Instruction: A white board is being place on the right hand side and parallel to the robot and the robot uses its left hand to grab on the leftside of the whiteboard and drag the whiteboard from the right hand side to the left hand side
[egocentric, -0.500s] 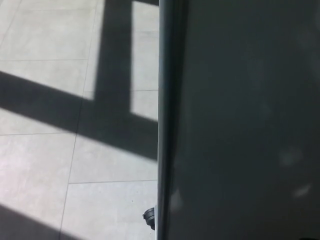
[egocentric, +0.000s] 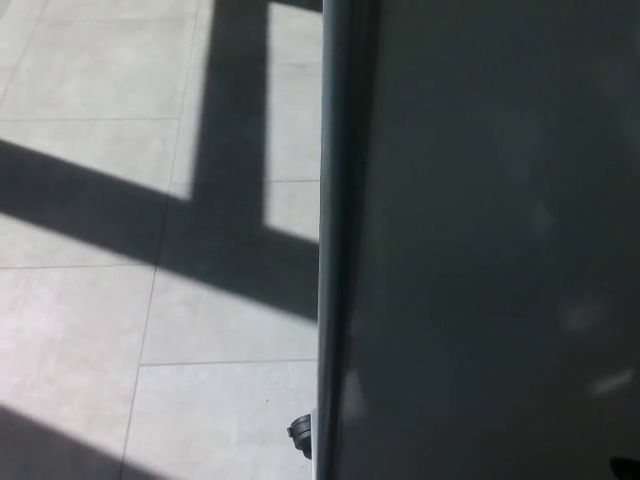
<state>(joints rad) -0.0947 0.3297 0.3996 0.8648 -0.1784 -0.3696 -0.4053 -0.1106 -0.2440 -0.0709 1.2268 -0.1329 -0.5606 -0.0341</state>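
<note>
Whiteboard (egocentric: 490, 240) fills the right of the view, its left frame edge (egocentric: 330, 240) upright for grasping; caster (egocentric: 301, 436) rests on tiled floor (egocentric: 80, 330); only the tip of the right hand appears, so finger state cannot be told.

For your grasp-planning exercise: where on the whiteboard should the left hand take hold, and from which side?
Grip the whiteboard by its metal left edge frame, coming from the open floor on the left. That narrow upright rail is likely the only thing fingers can wrap; the panel is flat.
</note>
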